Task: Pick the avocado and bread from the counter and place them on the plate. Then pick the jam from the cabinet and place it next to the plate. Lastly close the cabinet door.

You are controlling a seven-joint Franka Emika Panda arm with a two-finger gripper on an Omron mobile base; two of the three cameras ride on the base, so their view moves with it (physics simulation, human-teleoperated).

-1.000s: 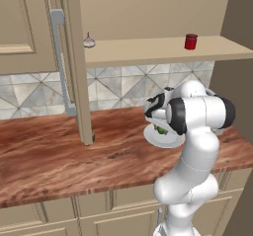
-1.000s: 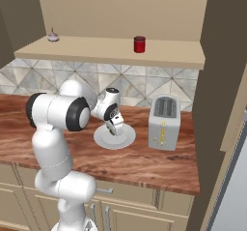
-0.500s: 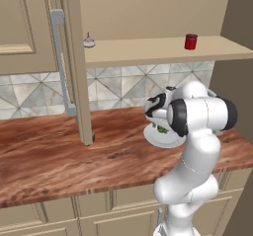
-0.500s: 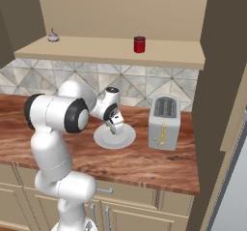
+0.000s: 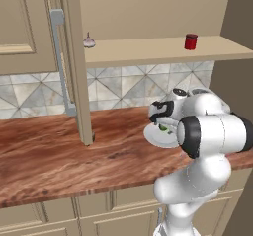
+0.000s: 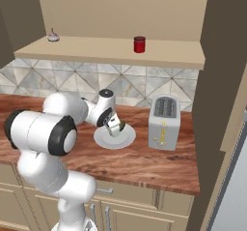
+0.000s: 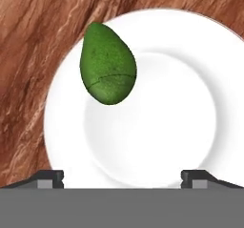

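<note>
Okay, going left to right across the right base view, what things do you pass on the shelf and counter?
Garlic bulb on the shelf → gripper over the white plate → red jam jar → grey toaster.

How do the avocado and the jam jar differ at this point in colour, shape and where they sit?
The avocado is dark green and pear-shaped; the jam is a red cylinder with a darker lid. The avocado lies on its side on the white plate, overlapping its rim, down on the counter; the jam stands upright on the open cabinet's shelf. Both are small, and neither is in the open gripper.
</note>
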